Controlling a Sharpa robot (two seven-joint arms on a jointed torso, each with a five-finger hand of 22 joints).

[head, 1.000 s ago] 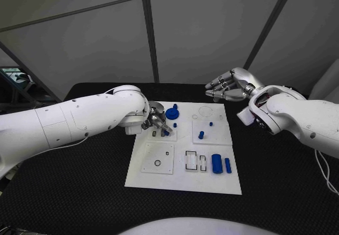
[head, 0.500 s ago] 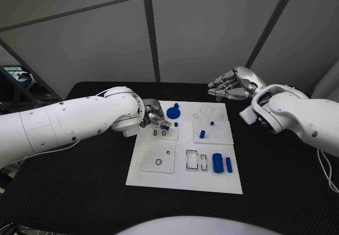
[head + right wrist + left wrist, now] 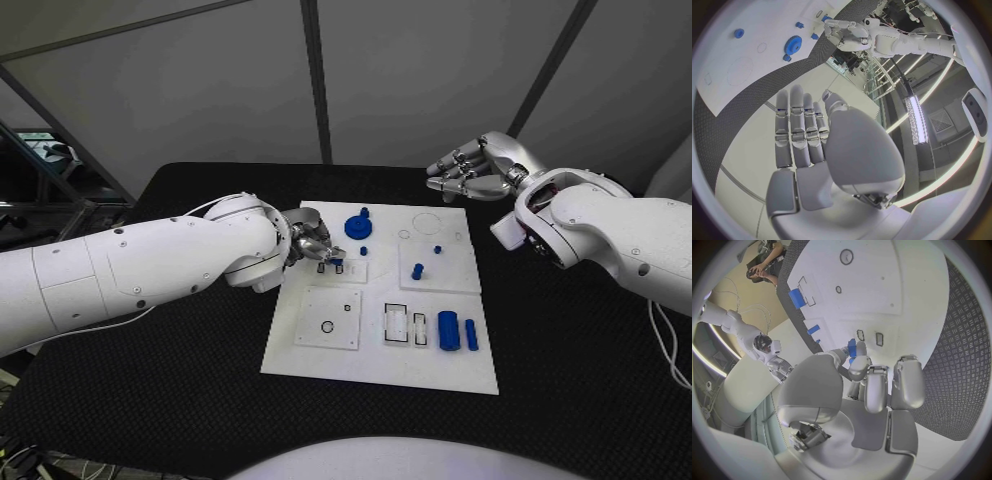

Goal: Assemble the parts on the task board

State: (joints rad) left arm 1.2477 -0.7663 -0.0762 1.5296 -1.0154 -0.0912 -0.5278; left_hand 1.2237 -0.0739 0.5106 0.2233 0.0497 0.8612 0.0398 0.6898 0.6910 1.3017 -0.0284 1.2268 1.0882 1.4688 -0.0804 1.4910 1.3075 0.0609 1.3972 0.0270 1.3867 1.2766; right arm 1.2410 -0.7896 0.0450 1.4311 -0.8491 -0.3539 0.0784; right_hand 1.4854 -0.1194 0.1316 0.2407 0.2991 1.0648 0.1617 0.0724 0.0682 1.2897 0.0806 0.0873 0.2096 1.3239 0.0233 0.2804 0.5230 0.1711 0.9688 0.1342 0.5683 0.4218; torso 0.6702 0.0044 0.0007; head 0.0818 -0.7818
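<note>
Head view: black counter [image 3: 159,390] carrying white task board [image 3: 378,372], long axis running away from robot. Left arm lying across counter's left side, covering board's left edge near far corner. Left hand [image 3: 312,247] over far-left square of board, fingers drawn together, pinching small blue part [image 3: 852,347] at fingertips just above two small slots [image 3: 869,337]. Blue gear [image 3: 356,226] on far-left area, just beyond that hand. Short blue peg [image 3: 417,271] standing upright on far-right square. Two long blue parts [image 3: 449,330] lying side by side in near-right area, long axes running near to far, beside two narrow rectangular recesses [image 3: 392,325]. Right hand [image 3: 473,170] raised beyond board's far-right corner, well apart from it, holding nothing, fingers straight and side by side.
</note>
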